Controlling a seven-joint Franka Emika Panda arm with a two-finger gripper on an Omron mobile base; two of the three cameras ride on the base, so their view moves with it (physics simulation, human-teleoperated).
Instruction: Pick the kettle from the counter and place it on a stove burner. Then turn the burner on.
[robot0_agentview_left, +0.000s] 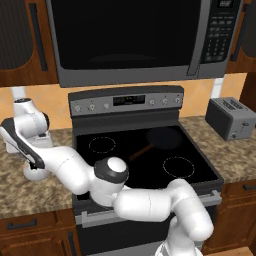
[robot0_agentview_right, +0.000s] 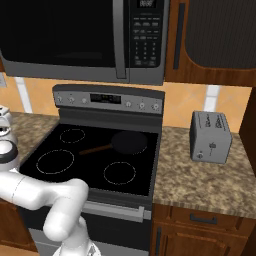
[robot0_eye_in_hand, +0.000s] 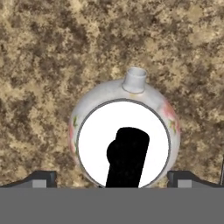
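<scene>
Directly under your gripper (robot0_eye_in_hand: 112, 178) sits one kettle (robot0_eye_in_hand: 124, 131), seen from above on the speckled bench (robot0_eye_in_hand: 52, 52), spout pointing away; the two fingertips (robot0_eye_in_hand: 40, 178) stand wide apart, one at each side of its body, gripping nothing. Off to the gripper's right you have one stove (robot0_agentview_left: 145, 155) with four burner rings, one microwave (robot0_agentview_left: 145, 37) above it, one toaster (robot0_agentview_left: 231, 117) on the far bench and one dark frying pan (robot0_agentview_left: 162, 138) on the rear right ring.
</scene>
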